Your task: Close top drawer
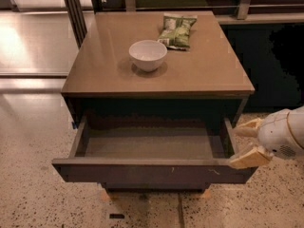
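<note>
Jaws of our cream two-finger gripper [235, 146] gape wide beside the right end of the long dark grey-brown top drawer [152, 172].

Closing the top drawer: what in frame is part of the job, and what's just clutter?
Job:
- top drawer, pulled open
- gripper, open, at the drawer's right front corner

Lying about:
- white bowl on the cabinet top
- green snack bag behind the bowl
</note>
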